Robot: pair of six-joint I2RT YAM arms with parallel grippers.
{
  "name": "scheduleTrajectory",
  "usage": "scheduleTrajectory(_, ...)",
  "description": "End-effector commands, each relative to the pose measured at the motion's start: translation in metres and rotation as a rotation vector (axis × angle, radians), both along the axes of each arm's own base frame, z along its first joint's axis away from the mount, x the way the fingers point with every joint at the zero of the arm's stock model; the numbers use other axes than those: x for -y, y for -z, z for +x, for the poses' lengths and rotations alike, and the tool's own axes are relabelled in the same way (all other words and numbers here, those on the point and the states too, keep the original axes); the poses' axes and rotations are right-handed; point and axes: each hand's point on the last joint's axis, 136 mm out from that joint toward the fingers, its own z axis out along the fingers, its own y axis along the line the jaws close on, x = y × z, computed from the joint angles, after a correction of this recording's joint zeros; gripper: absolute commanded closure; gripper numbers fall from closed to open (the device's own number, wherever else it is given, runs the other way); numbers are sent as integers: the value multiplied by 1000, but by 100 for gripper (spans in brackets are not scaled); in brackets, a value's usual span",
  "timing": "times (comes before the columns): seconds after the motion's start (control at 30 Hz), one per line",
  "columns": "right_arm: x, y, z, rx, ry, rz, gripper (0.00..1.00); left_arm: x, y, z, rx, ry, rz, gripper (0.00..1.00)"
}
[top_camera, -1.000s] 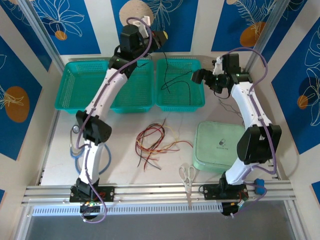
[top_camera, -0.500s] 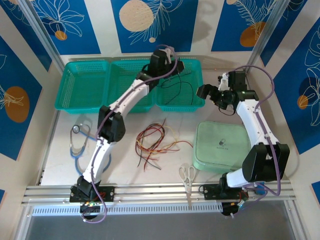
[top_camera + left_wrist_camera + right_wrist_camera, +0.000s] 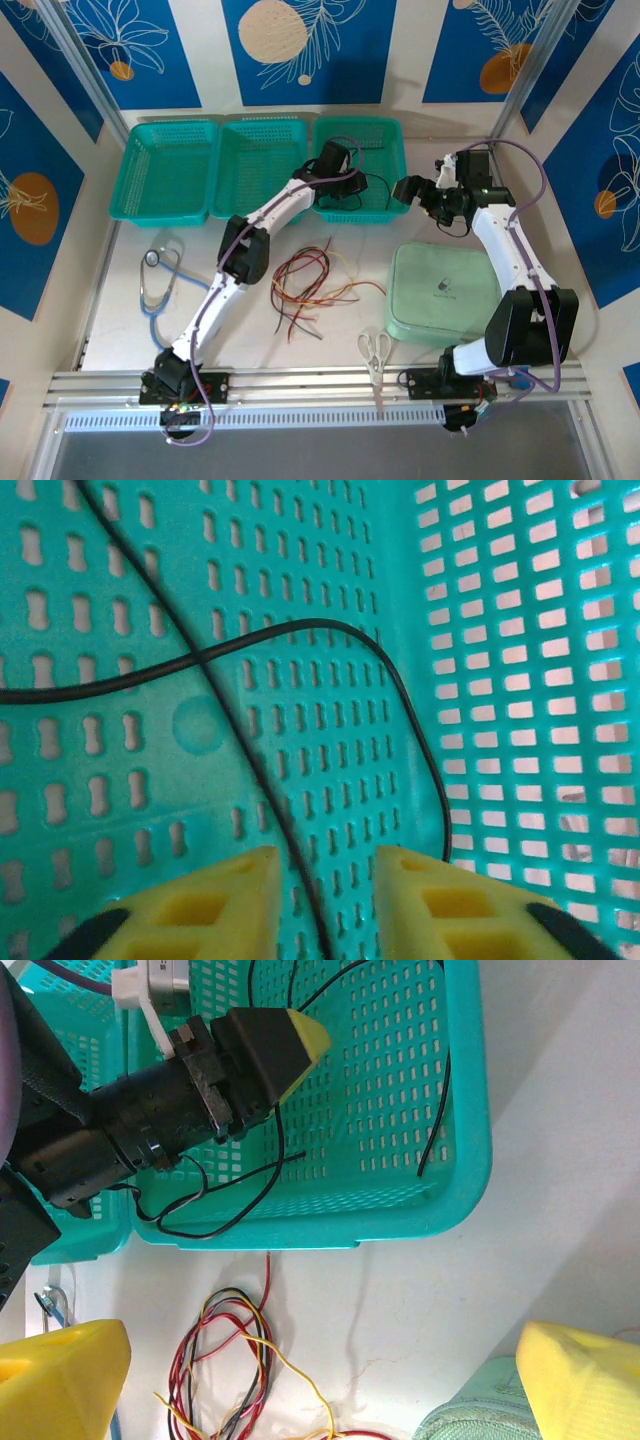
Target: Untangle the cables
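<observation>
Item: thin black wire in teal perforated plastic basket, worktop's far edge. My left gripper parted, astride it, unclamped. Right gripper wide, empty. Red-yellow-black cable tangle mid-worktop. Risk: the wire probably snags on the perforations.

Your cables are red, yellow and black on the pale table; one black cable shows against the slotted teal basket, and the left gripper has yellow pads.
</observation>
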Motion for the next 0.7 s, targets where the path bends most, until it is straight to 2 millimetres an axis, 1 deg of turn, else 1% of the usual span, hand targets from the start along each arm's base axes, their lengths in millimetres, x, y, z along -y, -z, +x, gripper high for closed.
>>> scheduleTrajectory(0.0, 0, -9, -2, 32, -5, 8, 1, -1, -64, 1, 121, -4, -17, 59)
scheduleTrajectory(0.07, 0, -10, -1, 32, -9, 12, 1, -2, -90, 0, 176, -13, -13, 51)
scheduleTrajectory(0.13, -1, -10, -1, 33, -9, 15, 1, -4, -107, 1, 201, -30, -17, 45)
scheduleTrajectory(0.2, 0, -13, 0, 41, -6, 18, 1, -9, -119, 1, 214, -48, -4, 36)
scheduleTrajectory(0.23, -1, -14, 0, 39, -6, 27, 1, -12, -122, 0, 212, -58, 7, 30)
scheduleTrajectory(0.27, -1, -15, 0, 42, -8, 38, 1, -15, -126, -1, 210, -66, 12, 26)
scheduleTrajectory(0.37, -1, -15, -1, 31, -12, 49, 1, -17, -137, -6, 238, -69, 31, 24)
scheduleTrajectory(0.43, -1, -15, -3, 31, -10, 55, 1, -18, -151, -9, 270, -70, 35, 23)
scheduleTrajectory(0.5, -1, -13, -4, 26, -4, 71, 1, -19, -172, -14, 305, -61, 28, 23)
scheduleTrajectory(0.57, -3, -6, -5, -6, -1, 103, 1, -22, -199, -22, 334, -52, 9, 23)
scheduleTrajectory(0.67, -8, 1, -7, -53, -12, 124, 0, -34, -233, -38, 367, -34, 14, 23)
